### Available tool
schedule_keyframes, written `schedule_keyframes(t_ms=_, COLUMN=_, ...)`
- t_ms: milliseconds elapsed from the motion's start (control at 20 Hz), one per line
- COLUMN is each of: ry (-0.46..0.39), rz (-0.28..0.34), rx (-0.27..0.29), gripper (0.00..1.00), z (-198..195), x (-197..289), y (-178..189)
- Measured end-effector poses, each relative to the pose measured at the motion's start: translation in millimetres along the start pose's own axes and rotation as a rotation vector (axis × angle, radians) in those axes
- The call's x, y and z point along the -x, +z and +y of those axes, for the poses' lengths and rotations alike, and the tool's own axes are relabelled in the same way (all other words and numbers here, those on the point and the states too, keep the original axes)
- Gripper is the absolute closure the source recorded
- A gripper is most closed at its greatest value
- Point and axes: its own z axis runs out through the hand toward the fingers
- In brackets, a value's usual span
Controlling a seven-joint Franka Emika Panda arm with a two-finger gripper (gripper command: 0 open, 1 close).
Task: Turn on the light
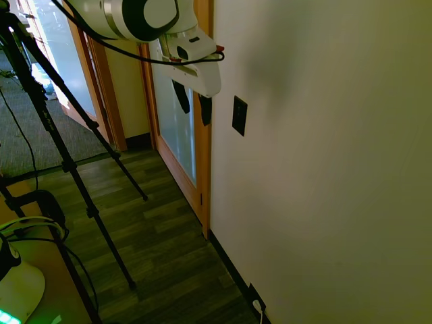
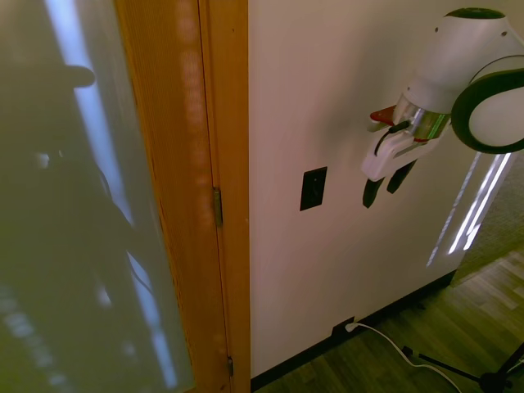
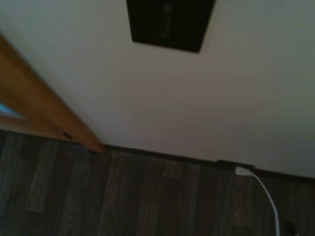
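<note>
No light itself is in view. Its switch (image 1: pixel 239 115) is a small black upright plate on the cream wall, just beside the wooden door frame; it also shows in the second exterior view (image 2: pixel 313 188) and blurred in the wrist view (image 3: pixel 170 22). My gripper (image 1: pixel 194 104) hangs in the air at about the switch's height, a short way out from the wall and apart from the plate. From the other side the gripper (image 2: pixel 385 187) sits a little to the right of the switch. Its black fingers (image 2: pixel 371 193) point downward, spread open, with nothing between them.
A wooden door frame (image 1: pixel 202 169) with a frosted glass door (image 1: pixel 174 128) borders the wall. Low on the wall by the baseboard is a black socket plate (image 2: pixel 340 330) with a white plug and cable (image 3: pixel 261 189). Dark wood floor (image 1: pixel 162 250) lies below.
</note>
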Motion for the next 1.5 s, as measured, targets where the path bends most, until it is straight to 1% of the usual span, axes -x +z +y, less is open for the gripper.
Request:
schedule_keyframes(t_ms=150, ry=0.025, rz=0.036, rx=-0.044, gripper=0.0, z=-21.6, x=-1.1, y=15.0)
schedule_keyframes(t_ms=300, ry=0.057, rz=0.078, rx=-0.069, gripper=0.0, z=-39.3, x=-1.6, y=30.3)
schedule_keyframes(t_ms=550, ry=0.128, rz=0.185, rx=-0.078, gripper=0.0, z=-63.3, x=-15.2, y=51.7)
schedule_keyframes(t_ms=650, ry=0.145, rz=0.211, rx=-0.085, gripper=0.0, z=-72.7, x=-19.7, y=58.9)
schedule_keyframes(t_ms=800, ry=0.161, rz=0.221, rx=-0.091, gripper=0.0, z=-80.4, x=-23.1, y=70.7)
schedule_keyframes(t_ms=1100, ry=0.176, rz=0.203, rx=-0.09, gripper=0.0, z=-79.6, x=-25.5, y=93.9)
schedule_keyframes(t_ms=1150, ry=0.176, rz=0.201, rx=-0.089, gripper=1.0, z=-80.0, x=-24.1, y=96.1)
schedule_keyframes(t_ms=1500, ry=0.185, rz=0.209, rx=-0.093, gripper=1.0, z=-80.3, x=-24.3, y=101.5)
